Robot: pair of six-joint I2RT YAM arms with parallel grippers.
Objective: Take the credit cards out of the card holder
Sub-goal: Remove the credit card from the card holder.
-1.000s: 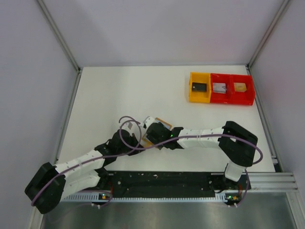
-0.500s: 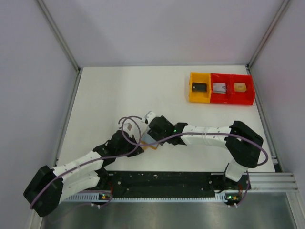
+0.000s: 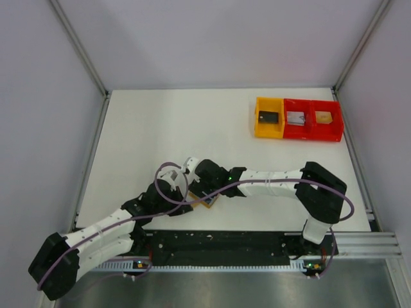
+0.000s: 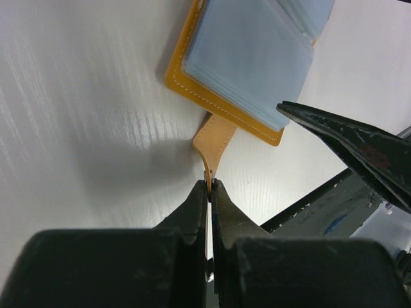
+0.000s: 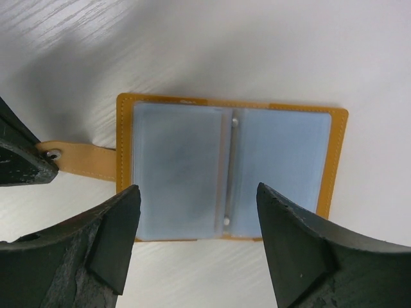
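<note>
The tan card holder [image 5: 231, 167] lies open on the white desk [image 3: 180, 122], grey-blue face up. The left gripper [image 4: 209, 186] pinches its strap [image 4: 215, 138]; the right gripper [image 5: 196, 192] hovers above it, jaws spread wide.

left gripper [image 4: 209, 187]: you're pinching the strap tab [image 4: 216, 138]
card holder [image 4: 247, 61]: lying open, sleeves facing up
right gripper finger [image 4: 359, 144]: hovering beside holder corner

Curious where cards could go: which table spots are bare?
Bare: the far left of the table, beside the trays, and between trays and wallet. Crowded: front middle, left fingers pinching the wallet's strap, right fingers over it.
</note>
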